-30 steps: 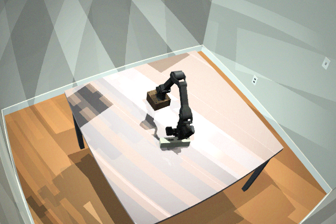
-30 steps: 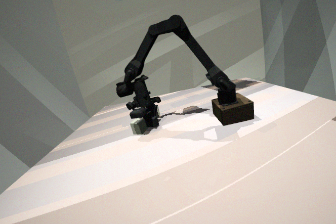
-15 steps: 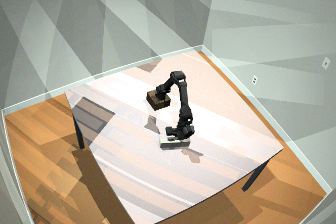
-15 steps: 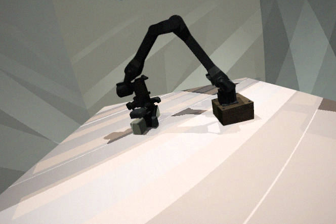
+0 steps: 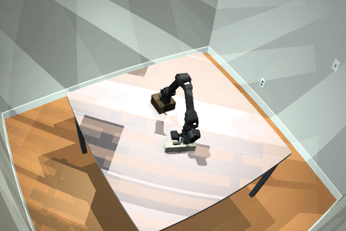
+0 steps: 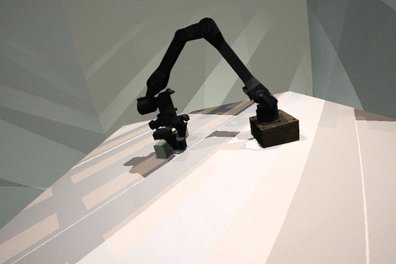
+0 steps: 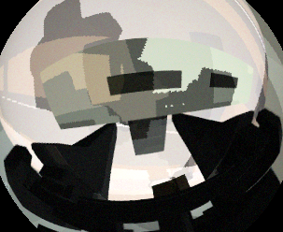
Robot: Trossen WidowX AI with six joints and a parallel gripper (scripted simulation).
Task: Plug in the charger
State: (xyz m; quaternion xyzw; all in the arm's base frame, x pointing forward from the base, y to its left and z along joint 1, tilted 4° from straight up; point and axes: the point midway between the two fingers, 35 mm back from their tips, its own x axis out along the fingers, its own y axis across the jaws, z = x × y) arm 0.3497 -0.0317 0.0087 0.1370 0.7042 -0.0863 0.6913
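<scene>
Charger (image 7: 148, 140), wrist view: between released jaws (image 5: 182, 142) (image 6: 174, 137), against near side of power strip (image 5: 180, 148) (image 6: 163, 149) (image 7: 174, 56); seating depth hidden. Before backing off, best check squareness; if proud, push both prongs straight. Top view: strip just beyond jaws. Exterior view: charger indistinct. No readable writing, brands, labels.
</scene>
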